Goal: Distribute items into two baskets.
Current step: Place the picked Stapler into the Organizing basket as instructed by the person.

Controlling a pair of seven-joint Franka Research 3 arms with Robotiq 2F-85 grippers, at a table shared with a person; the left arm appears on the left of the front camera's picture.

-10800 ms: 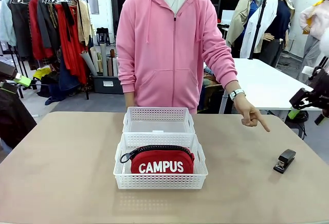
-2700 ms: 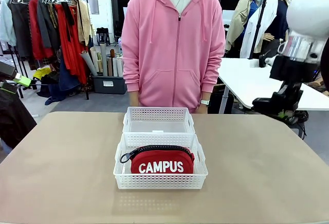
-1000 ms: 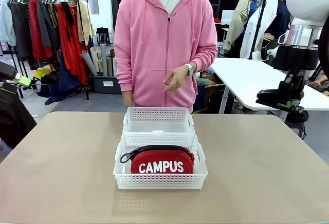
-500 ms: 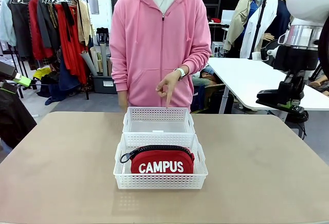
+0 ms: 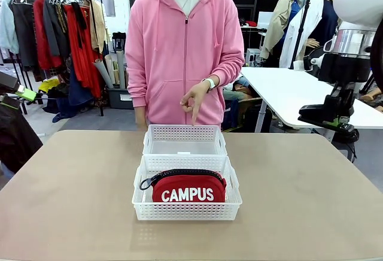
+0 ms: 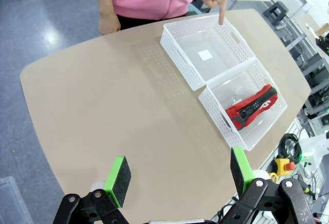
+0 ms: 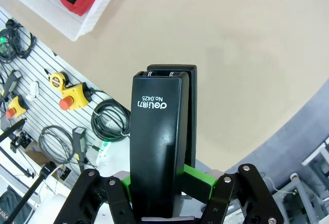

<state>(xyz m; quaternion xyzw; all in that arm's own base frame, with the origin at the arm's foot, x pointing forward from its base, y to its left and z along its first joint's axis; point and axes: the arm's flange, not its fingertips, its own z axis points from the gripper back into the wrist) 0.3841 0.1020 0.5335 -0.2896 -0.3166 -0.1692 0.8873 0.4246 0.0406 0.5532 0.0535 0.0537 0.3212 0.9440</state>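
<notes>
Stapler up in the air, and the person is pointing out where it goes!

The right gripper (image 7: 169,183) is clamped on the black stapler (image 7: 162,142), high above the table's right side. The person's hand (image 5: 194,98) aims a finger down at the far basket (image 5: 185,140), which sits bare, likely the stapler's target, since the red pouch (image 5: 187,188) already fills the near basket (image 5: 187,211). The left gripper (image 6: 177,175) hangs released, jaws wide, well back from both baskets.

Basket walls hide the pouch's (image 5: 188,190) lower part.
</notes>
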